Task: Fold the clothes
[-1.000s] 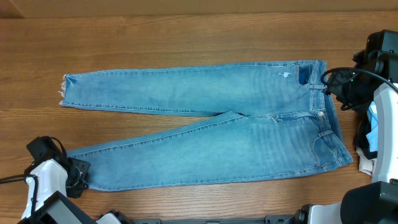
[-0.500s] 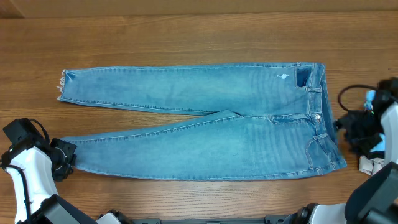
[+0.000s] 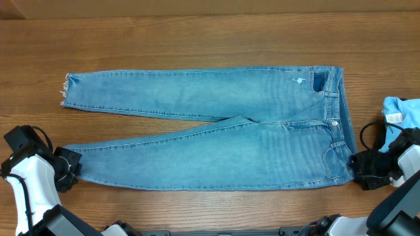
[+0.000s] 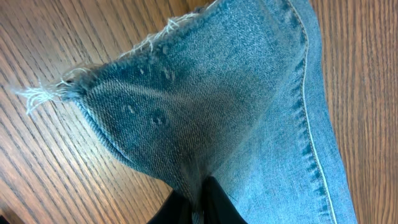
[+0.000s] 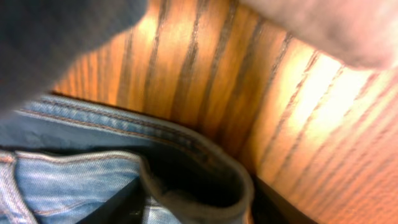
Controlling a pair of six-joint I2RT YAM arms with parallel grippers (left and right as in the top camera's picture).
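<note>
The light blue jeans [image 3: 216,131] lie flat on the wooden table, waistband to the right and both legs reaching left. My left gripper [image 3: 66,172] is at the hem of the nearer leg. In the left wrist view it [image 4: 200,208] is shut on the frayed denim hem [image 4: 186,106]. My right gripper [image 3: 359,170] is at the near corner of the waistband. In the right wrist view its fingers [image 5: 193,210] stand apart, open, with a curled fold of the waistband [image 5: 186,186] between them.
A light blue cloth [image 3: 401,113] with a white label lies at the right edge of the table, beside the right arm. Bare wood surrounds the jeans. The arm bases stand along the front edge.
My right arm has swung from beside the far waistband corner down to the near waistband corner, uncovering the light blue cloth. The left gripper pulled the nearer leg leftward, then held still.
</note>
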